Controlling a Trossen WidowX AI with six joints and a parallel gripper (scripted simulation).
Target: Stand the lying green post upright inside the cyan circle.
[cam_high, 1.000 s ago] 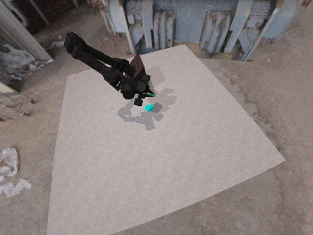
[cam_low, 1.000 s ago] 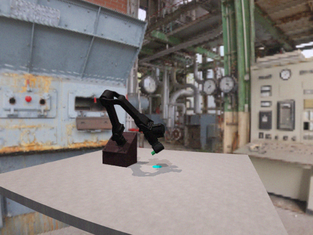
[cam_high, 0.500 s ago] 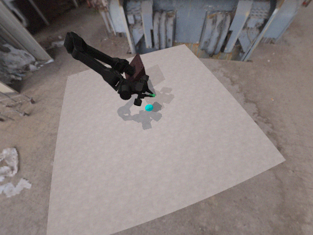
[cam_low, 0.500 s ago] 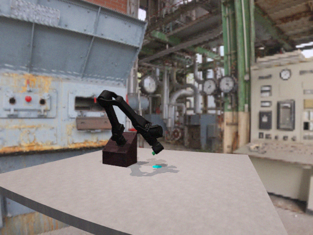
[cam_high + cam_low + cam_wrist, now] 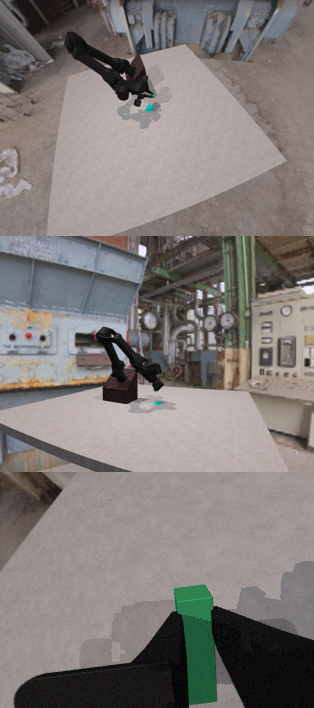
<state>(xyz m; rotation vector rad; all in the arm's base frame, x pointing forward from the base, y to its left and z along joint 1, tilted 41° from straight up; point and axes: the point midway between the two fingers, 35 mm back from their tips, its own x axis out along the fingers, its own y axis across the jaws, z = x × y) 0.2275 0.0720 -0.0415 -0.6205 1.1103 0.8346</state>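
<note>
The green post (image 5: 153,95) (image 5: 154,390) (image 5: 201,667) is held in the air between my fingertips. My gripper (image 5: 153,95) (image 5: 156,388) (image 5: 194,617) is shut on it. In the wrist view the post runs up between the fingers, and its squared end sticks out a little past the tips. The top and exterior views show only a small bit of it, so its exact tilt is hard to tell. The flat cyan circle (image 5: 149,108) (image 5: 157,403) lies on the table below the gripper, partly in shadow, with nothing standing on it. The circle is not in the wrist view.
The pale table (image 5: 157,165) (image 5: 177,436) (image 5: 100,547) carries the arm's dark red-brown base block (image 5: 137,64) (image 5: 118,394), which stands behind the gripper and circle. Shadows of the arm fall around the circle. A table edge shows at the wrist view's upper left.
</note>
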